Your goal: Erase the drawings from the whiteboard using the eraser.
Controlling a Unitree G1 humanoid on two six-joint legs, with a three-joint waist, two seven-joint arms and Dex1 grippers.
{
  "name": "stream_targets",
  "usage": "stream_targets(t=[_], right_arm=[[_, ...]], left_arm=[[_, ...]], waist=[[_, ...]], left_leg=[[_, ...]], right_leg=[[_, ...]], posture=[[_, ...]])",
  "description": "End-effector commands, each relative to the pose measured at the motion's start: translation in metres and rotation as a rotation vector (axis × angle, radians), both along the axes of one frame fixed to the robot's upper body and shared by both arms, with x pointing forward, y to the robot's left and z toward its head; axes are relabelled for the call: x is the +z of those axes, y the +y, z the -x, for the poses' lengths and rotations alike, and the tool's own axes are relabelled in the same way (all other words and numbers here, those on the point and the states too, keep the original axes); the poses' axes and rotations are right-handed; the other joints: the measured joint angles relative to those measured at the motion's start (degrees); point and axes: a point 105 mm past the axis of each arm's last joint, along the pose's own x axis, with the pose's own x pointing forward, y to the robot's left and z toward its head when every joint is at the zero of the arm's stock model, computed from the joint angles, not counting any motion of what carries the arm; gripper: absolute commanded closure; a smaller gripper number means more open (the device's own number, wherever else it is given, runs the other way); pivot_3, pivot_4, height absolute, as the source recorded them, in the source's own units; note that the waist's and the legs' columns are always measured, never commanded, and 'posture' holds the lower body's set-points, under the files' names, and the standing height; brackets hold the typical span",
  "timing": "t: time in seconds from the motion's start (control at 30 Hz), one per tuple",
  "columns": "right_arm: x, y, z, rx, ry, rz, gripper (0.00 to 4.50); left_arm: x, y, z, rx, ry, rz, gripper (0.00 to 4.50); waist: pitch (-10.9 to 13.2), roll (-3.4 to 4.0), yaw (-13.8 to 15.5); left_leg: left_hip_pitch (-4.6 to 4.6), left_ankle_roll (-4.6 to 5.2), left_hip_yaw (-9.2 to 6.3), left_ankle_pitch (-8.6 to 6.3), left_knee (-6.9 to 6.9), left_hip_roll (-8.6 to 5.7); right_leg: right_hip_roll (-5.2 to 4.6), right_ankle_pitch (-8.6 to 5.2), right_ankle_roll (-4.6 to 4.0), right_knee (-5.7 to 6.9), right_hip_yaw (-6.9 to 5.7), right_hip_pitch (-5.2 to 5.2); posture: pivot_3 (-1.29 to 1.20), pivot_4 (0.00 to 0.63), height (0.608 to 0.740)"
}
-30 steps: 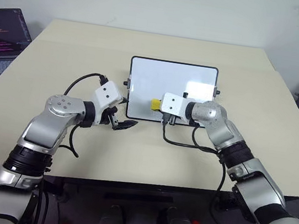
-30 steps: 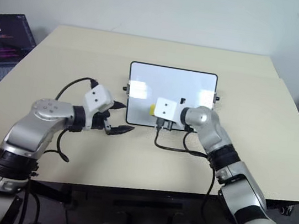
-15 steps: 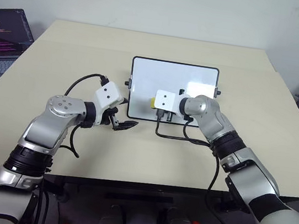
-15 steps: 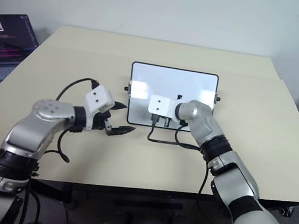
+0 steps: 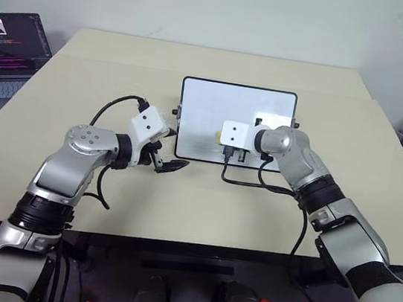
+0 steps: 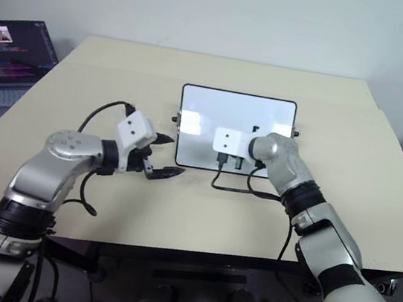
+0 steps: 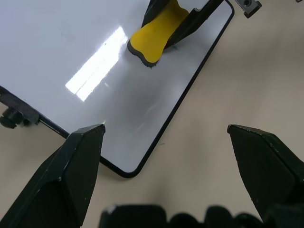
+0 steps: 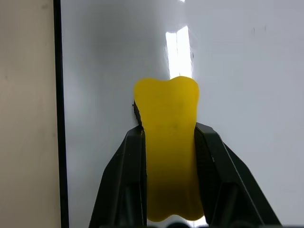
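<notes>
Yellow eraser [image 8: 167, 142] is gripped in the right gripper's [image 8: 168, 137] jaws on the whiteboard [image 5: 208, 107]; the left gripper's [image 7: 166, 137] jaws are spread open.

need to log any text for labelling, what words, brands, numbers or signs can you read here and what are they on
No text here can be read.
Laptop: its screen shows coloured lines of text, too small to read.
Whiteboard: no writing, label or brand to be seen on it.
Yellow eraser: plain, no print.
</notes>
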Motion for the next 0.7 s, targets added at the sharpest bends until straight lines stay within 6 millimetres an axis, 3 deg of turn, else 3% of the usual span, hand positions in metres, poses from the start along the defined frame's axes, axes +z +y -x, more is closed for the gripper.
stream_targets(t=[0.03, 0.17, 0.4, 0.53, 0.7], right_arm=[[-0.017, -0.042, -0.005, -0.122, 0.038, 0.070, 3.51], [-0.028, -0.069, -0.002, -0.160, 0.063, 0.115, 3.51], [-0.033, -0.098, 0.001, -0.200, 0.069, 0.165, 3.51], [-0.029, -0.094, -0.001, -0.193, 0.055, 0.153, 3.51], [-0.026, -0.061, 0.001, -0.124, 0.055, 0.102, 3.51]], left_arm=[[0.011, -0.002, -0.002, -0.013, -0.042, 0.000, 0.00], [0.011, -0.003, -0.003, -0.016, -0.044, -0.001, 0.00], [0.012, -0.004, -0.004, -0.022, -0.044, -0.004, 0.00], [0.013, -0.005, -0.005, -0.026, -0.047, -0.003, 0.00], [0.013, -0.004, -0.005, -0.025, -0.049, -0.005, 0.00]], waist=[[-0.01, -0.01, 0.01], [-0.03, -0.03, 0.02], [-0.04, -0.05, -0.09], [-0.04, -0.04, -0.44], [-0.05, -0.07, -1.23]], left_leg=[[0.00, 0.01, 0.00, 0.01, 0.00, 0.00], [0.07, 0.08, 0.01, 0.05, 0.00, -0.01], [0.56, -0.25, -0.03, -0.16, 0.00, -0.06], [0.46, -0.25, -0.08, -0.17, -0.03, -0.03], [0.39, -0.24, 0.27, -0.17, -0.06, -0.07]], right_leg=[[0.00, 0.00, 0.00, 0.00, 0.00, 0.02], [-0.02, 0.00, -0.01, -0.01, 0.01, 0.14], [-0.16, 0.00, -0.01, -0.58, -0.05, 0.81], [-0.27, 0.01, -0.04, -1.60, -0.21, 0.97], [-0.63, 0.04, -0.07, -2.11, -0.25, 0.95]], posture=[[0.00, 0.150, 0.740], [0.00, 0.150, 0.740], [0.00, 0.150, 0.740], [0.00, 0.150, 0.740], [0.00, 0.150, 0.740]])
